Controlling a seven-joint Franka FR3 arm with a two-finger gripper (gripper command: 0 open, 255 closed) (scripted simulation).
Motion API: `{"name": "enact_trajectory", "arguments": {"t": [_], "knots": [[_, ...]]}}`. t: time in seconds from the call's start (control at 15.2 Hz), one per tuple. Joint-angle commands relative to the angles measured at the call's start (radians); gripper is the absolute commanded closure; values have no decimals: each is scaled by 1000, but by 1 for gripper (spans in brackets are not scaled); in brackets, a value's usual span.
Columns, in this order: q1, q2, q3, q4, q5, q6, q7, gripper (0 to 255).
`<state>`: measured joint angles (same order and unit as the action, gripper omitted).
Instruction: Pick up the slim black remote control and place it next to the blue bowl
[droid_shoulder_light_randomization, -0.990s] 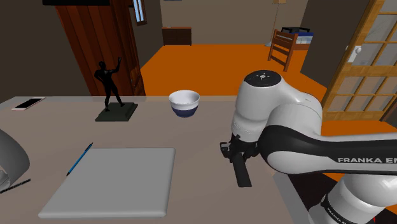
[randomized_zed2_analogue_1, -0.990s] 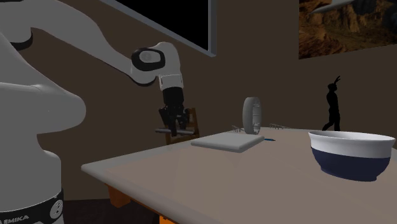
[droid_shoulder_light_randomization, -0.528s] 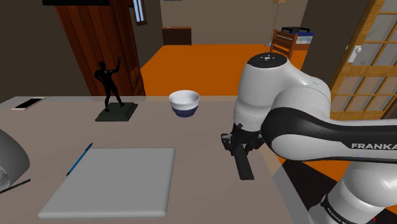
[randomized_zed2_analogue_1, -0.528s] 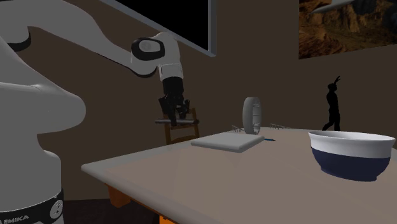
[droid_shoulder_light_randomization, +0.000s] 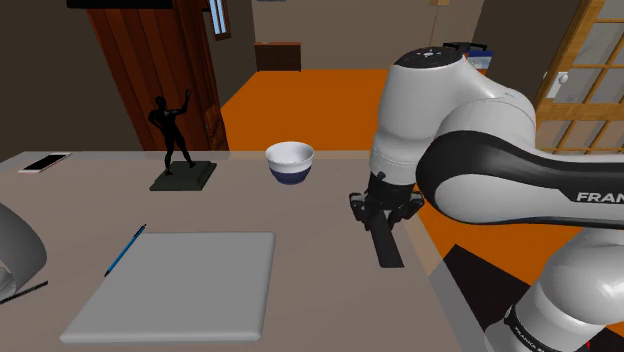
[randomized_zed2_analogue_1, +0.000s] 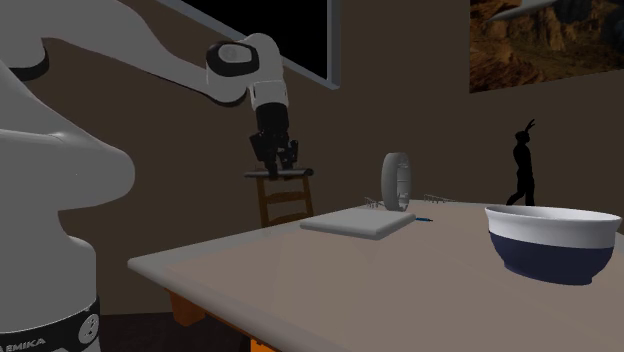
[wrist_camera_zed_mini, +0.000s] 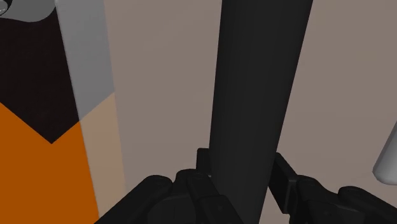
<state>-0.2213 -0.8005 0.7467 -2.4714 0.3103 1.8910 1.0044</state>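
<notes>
As the end effector (droid_shoulder_light_randomization: 383, 220) clasps it, the remote (droid_shoulder_light_randomization: 390, 250) seemingly hangs level.

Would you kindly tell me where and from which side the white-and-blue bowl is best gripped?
Grip the bowl at its rim, coming down from above and straddling the wall. It stands upright, mouth up, and its rounded wall tapers toward the foot, so a pinch from the side would likely slip.

The white arm (droid_shoulder_light_randomization: 470, 150) arched high, wrist pointing straight down; its black pincer (droid_shoulder_light_randomization: 383, 212) had both fingers (wrist_camera_zed_mini: 284, 175) clamped on the remote (droid_shoulder_light_randomization: 389, 246), held in the air.
</notes>
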Motion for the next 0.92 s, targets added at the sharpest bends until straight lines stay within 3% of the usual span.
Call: {"name": "enact_trajectory", "arguments": {"t": [0.0,0.86], "knots": [[-1,-2,-8,23,-6,-26,0,255],[-317,423,62,271,-237,143,-65,255]]}}
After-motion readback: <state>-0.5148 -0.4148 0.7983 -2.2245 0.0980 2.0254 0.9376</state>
